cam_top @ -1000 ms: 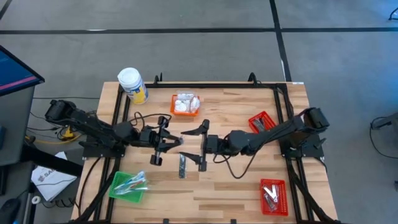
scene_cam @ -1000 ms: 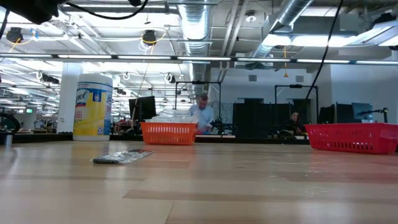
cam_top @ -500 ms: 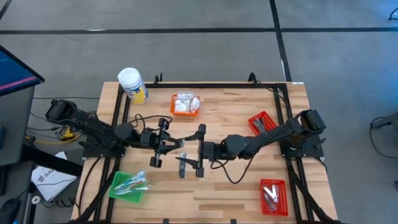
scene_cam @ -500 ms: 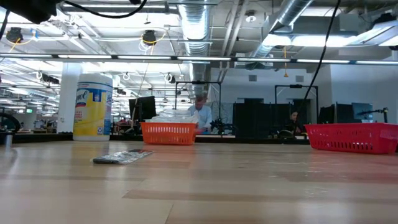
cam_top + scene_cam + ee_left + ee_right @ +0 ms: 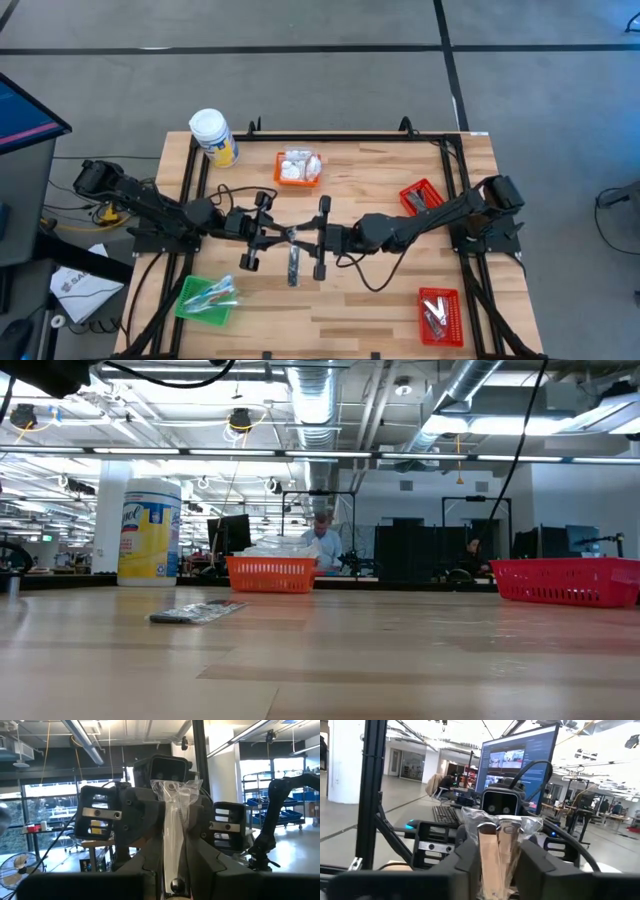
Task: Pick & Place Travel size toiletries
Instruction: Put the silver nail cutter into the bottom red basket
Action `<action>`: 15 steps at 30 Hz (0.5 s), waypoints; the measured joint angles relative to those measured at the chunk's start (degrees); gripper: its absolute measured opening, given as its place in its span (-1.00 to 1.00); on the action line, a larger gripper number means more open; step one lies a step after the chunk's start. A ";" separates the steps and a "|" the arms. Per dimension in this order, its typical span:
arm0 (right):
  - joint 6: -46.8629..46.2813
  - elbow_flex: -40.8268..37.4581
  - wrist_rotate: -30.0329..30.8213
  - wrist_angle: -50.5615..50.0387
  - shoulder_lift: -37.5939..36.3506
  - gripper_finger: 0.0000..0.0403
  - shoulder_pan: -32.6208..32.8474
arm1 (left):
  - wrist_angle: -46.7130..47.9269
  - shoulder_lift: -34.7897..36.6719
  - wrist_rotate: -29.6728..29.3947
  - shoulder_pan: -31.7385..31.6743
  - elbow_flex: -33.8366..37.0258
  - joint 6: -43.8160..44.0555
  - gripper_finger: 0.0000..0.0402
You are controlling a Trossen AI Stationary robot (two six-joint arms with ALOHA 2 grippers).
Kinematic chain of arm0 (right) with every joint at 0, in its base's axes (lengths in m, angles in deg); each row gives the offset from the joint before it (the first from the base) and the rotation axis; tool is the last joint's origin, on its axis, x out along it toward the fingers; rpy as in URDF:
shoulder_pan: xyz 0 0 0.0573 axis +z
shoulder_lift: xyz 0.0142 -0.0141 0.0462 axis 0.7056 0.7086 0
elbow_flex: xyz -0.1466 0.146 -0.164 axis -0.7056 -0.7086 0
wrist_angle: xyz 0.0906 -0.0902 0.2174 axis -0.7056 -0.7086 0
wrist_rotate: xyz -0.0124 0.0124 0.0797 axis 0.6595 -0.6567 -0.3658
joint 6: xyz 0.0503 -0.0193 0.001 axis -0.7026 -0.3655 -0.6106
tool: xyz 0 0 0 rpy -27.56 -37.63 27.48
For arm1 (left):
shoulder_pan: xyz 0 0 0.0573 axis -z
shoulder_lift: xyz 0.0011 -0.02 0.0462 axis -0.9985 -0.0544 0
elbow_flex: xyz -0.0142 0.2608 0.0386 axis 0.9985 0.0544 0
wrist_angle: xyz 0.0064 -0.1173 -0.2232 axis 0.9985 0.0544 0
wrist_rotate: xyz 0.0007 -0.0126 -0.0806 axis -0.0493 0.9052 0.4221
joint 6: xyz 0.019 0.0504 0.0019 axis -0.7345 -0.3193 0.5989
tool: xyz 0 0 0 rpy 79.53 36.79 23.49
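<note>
Clear-wrapped stick (image 5: 292,236) held above bench centre, clamped from both ends: left gripper (image 5: 276,235) narrowed on one end, right gripper (image 5: 308,238) narrowed on other. Dark sachet (image 5: 293,266) flat below, nearer front edge.

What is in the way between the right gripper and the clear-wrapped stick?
Nothing visible is in the way. The right gripper has its fingers closed on both sides of the clear-wrapped stick, above the middle of the table. The left gripper holds the same stick from the opposite side.
</note>
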 joint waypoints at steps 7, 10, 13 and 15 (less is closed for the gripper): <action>3.08 0.02 4.85 -0.67 -0.02 -0.67 0.97 | 0.42 -0.09 0.28 -0.07 0.02 -0.15 -0.64; 5.37 -0.01 9.24 -1.49 -0.53 -0.67 2.00 | 0.75 -0.05 0.04 -0.09 0.02 -0.09 -0.52; 7.39 -0.07 12.64 -2.31 -1.44 -0.68 3.23 | 3.38 0.44 -0.42 -0.09 0.00 -1.80 -0.41; 8.70 -0.07 15.15 -3.33 -2.60 -0.75 4.11 | 5.36 1.01 -2.65 -0.07 -0.01 -2.83 -0.33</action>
